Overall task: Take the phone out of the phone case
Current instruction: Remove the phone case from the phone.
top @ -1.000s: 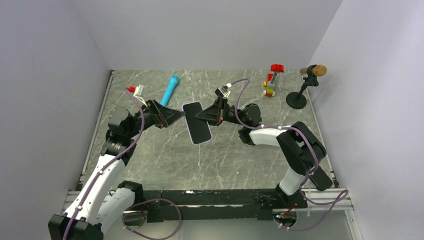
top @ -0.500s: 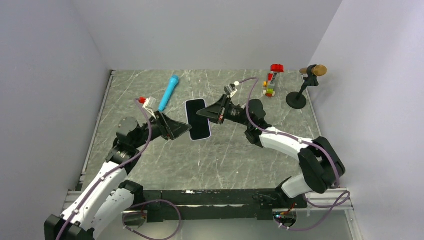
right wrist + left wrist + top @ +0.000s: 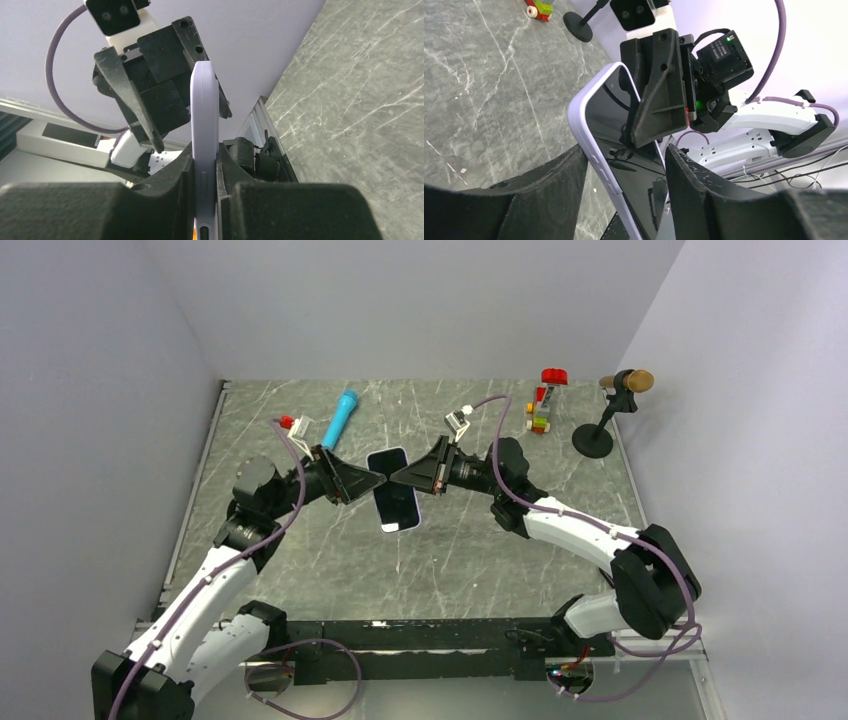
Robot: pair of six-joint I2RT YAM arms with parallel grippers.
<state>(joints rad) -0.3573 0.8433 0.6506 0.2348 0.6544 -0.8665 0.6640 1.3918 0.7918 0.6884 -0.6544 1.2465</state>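
The phone case (image 3: 395,505), a pale lilac-grey shell with the black phone (image 3: 611,135) in it, is held in the air above the middle of the table. My right gripper (image 3: 402,476) is shut flat on the case's upper end; the right wrist view shows the case (image 3: 204,100) edge-on, squeezed between both fingers (image 3: 204,152). My left gripper (image 3: 374,482) comes from the left. Its jaws (image 3: 624,155) stand wide open astride the case's upper half, the left finger touching the case's edge (image 3: 580,115). The phone's back is hidden.
A blue cylinder (image 3: 340,420) lies at the back left of the grey marble table (image 3: 330,560). A small brick toy (image 3: 542,406) and a microphone on a black stand (image 3: 608,410) stand at the back right. Walls close in three sides.
The phone and case have tilted and dropped slightly towards me. My left gripper has moved right until its jaws straddle the case. My right gripper keeps its hold.
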